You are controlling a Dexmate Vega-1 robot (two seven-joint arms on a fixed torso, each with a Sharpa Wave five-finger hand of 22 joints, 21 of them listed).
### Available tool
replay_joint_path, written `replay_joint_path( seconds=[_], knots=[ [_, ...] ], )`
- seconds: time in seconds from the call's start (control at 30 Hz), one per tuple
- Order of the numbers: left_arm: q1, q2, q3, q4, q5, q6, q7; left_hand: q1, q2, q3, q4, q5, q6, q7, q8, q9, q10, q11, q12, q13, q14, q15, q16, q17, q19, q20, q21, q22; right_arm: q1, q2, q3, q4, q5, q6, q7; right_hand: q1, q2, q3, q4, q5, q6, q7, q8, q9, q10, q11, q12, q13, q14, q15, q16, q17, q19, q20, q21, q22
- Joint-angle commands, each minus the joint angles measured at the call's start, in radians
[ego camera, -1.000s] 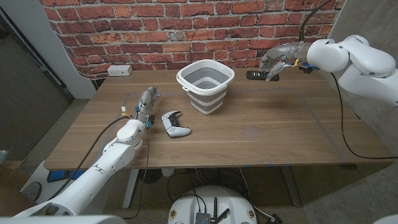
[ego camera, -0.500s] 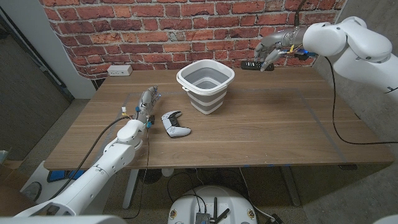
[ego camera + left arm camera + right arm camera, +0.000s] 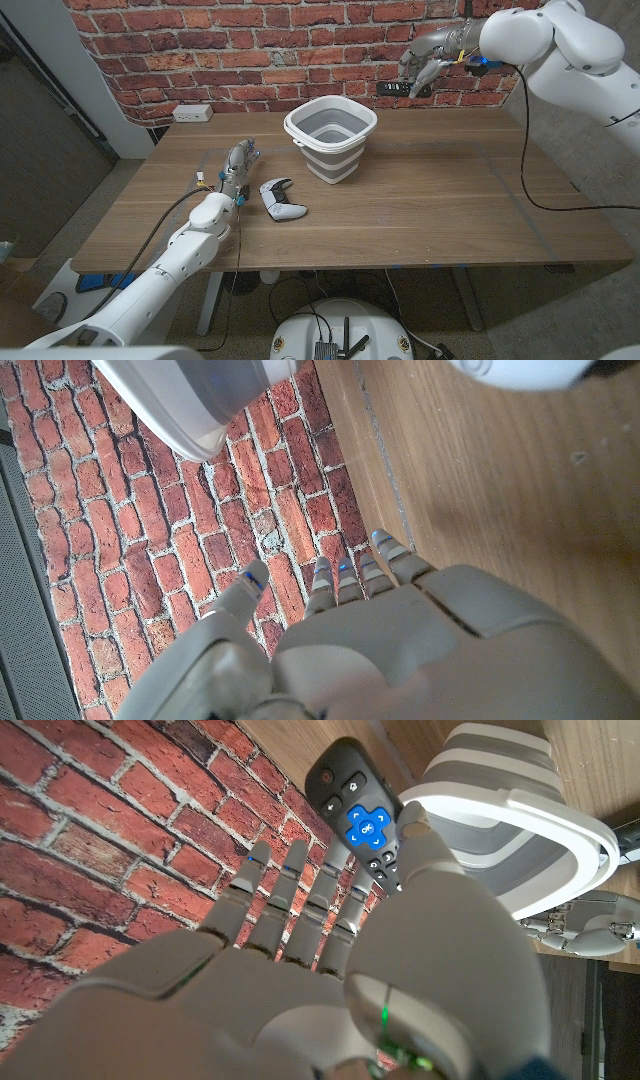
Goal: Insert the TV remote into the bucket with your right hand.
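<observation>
While the right hand (image 3: pixel 422 72) was up in the air at the upper right of the frame, it held the TV remote (image 3: pixel 393 88).
The remote lay sideways, its long side level, its free end pointing to picture left, up and to the right of the bucket (image 3: pixel 330 138). The thumb (image 3: pixel 425 845) pressed its buttons; the other fingers (image 3: pixel 290 905) were bent. The left hand (image 3: pixel 236 166) stayed above the table (image 3: pixel 420 200), holding nothing, fingers loose.
</observation>
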Motion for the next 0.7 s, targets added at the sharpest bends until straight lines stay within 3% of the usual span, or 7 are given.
replay_joint_path(
  seconds=[0.03,0.7],
  knots=[
    [0.001,0.008,0.002,-0.009,0.004,0.002,-0.007,0.002,0.084,0.002,-0.003,0.0,0.01,-0.001,0.004,0.005,0.002,-0.001,0.002,0.004,0.001,-0.001,0.002,0.001,0.005,-0.036,0.002,0.006,0.104,0.099,-0.067,0.079,-0.008,0.044,0.019,-0.02,0.056,0.004,0.004,0.005,0.051,-0.037,-0.001,0.003,0.136,-0.122,0.005,0.019,0.014,-0.154,0.001,0.003,0.003,0.002,0.001,0.0],
    [0.006,0.017,-0.005,-0.012,-0.002,0.001,-0.017,0.002,0.085,0.002,-0.002,0.0,0.008,-0.001,0.003,0.005,0.001,-0.001,0.002,0.004,0.001,-0.001,0.002,0.002,0.004,-0.036,0.002,0.006,0.225,0.275,-0.205,0.294,-0.03,0.128,-0.026,-0.031,0.057,0.0,0.005,0.011,0.054,-0.037,-0.006,0.0,0.136,-0.122,0.0,0.023,0.023,-0.152,0.0,0.002,0.004,0.001,0.001,0.0]
  ],
)
